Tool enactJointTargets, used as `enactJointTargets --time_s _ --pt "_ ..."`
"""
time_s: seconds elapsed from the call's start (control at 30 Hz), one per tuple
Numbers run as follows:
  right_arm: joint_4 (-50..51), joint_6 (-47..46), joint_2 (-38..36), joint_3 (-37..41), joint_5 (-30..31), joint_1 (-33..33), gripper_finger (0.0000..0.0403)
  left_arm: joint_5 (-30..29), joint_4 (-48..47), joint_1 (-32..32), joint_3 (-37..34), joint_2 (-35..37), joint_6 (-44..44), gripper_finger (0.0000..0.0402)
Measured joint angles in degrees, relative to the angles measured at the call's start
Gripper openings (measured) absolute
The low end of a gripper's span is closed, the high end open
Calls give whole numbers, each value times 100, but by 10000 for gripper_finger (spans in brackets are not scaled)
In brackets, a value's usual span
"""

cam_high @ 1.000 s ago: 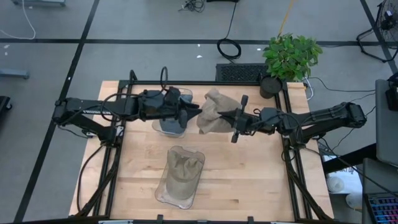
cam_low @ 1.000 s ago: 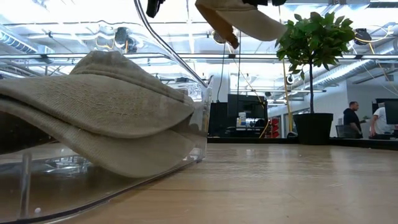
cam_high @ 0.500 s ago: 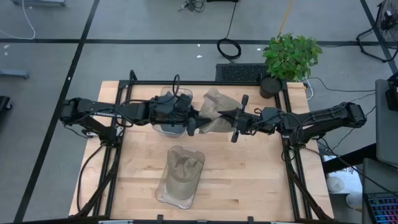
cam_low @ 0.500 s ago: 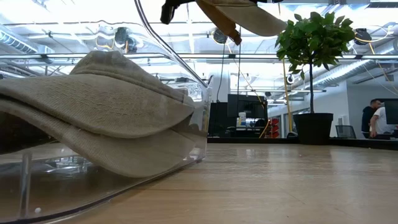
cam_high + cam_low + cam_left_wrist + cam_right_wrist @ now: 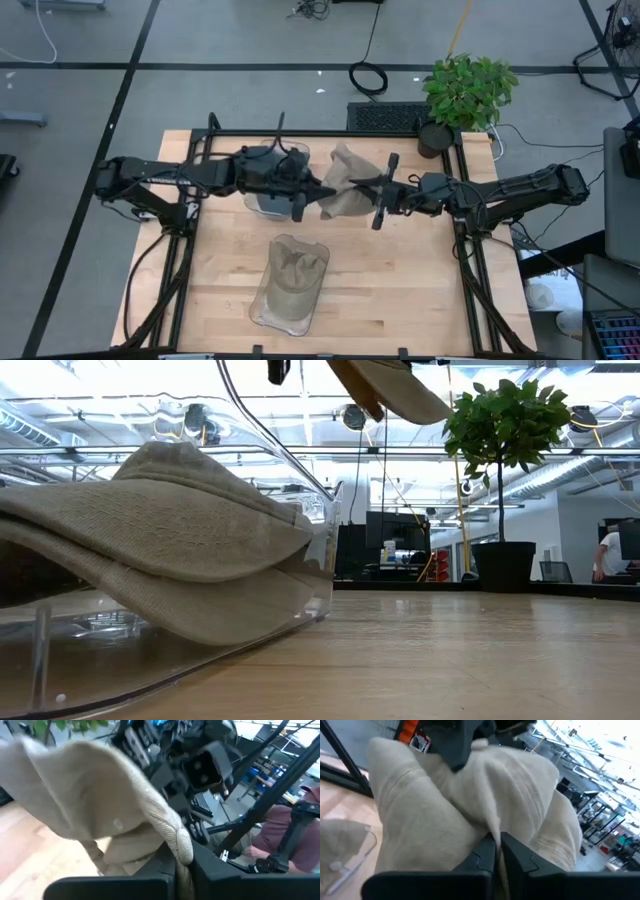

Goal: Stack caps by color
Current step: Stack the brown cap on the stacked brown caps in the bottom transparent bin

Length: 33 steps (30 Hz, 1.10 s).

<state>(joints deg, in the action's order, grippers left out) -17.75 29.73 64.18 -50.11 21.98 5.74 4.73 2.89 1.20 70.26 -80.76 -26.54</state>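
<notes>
the tan cap (image 5: 345, 180) held between the arms is cut off by the top edge in the low view, only its brim (image 5: 395, 388) showing. in the high view the left gripper (image 5: 318, 188) and right gripper (image 5: 352, 184) tips are hidden against the cloth. the far bin (image 5: 272, 200) lies mostly under the left arm, its contents not clear. the near bin (image 5: 320, 550) runs off the low view's left edge. the left wrist view is blurred. a person (image 5: 610, 555) is cut by the right edge.
</notes>
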Motion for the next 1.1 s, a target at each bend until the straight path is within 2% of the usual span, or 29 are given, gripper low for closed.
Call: enactJointTargets --time_s 0.13,0.3,0.4,0.47,0.6,0.77,0.83,0.93,1.1 --pt "15 -551 0 -2 -62 0 23 -101 -840 82 360 121 244 9" --pt "122 -1205 0 -2 -899 -4 37 -897 -2428 80 1295 135 973 8" --pt "252 -1276 0 -2 -1125 2 59 -1014 -3240 87 1855 124 1145 8" --pt "429 -1377 0 -2 -1158 0 81 -642 -3685 124 2138 103 1151 8" --pt "730 -1803 64 -2 -1158 -73 138 585 -4473 49 2427 87 1599 8" --pt "782 -2220 299 -2 -1378 -197 208 1342 -5063 -398 2445 51 2350 8" --pt "603 -2225 477 -2 -1713 -262 229 1616 -4982 -612 2448 -85 2595 7" --pt "193 -2410 838 -2 -2426 -407 247 1692 -4951 -863 2447 -268 2805 7" --pt "-533 -3154 1413 -2 -3826 -673 248 1602 -5028 -934 2497 -342 2859 7"
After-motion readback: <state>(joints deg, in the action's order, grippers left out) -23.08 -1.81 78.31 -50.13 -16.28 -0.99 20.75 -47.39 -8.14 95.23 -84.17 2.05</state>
